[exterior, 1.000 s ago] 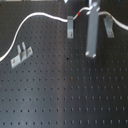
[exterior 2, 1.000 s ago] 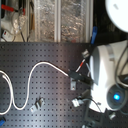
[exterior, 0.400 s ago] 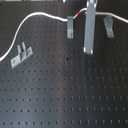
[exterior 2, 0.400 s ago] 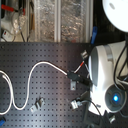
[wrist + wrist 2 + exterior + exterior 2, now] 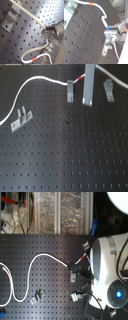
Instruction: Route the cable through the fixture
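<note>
First wrist view shows the end effector (image 5: 46, 33) pinched shut on the cable (image 5: 30, 13), its dark fingertips meeting right at the white cord. Beyond the grip the cord loops back beneath the end effector, its red band (image 5: 37, 58) lying near a small metal clip (image 5: 48, 47). A larger metal clip (image 5: 11, 16) stands well apart, beside the cable's outgoing run. In the first exterior view the cable (image 5: 30, 86) sweeps away from the end effector across the black perforated bench (image 5: 70, 154).
</note>
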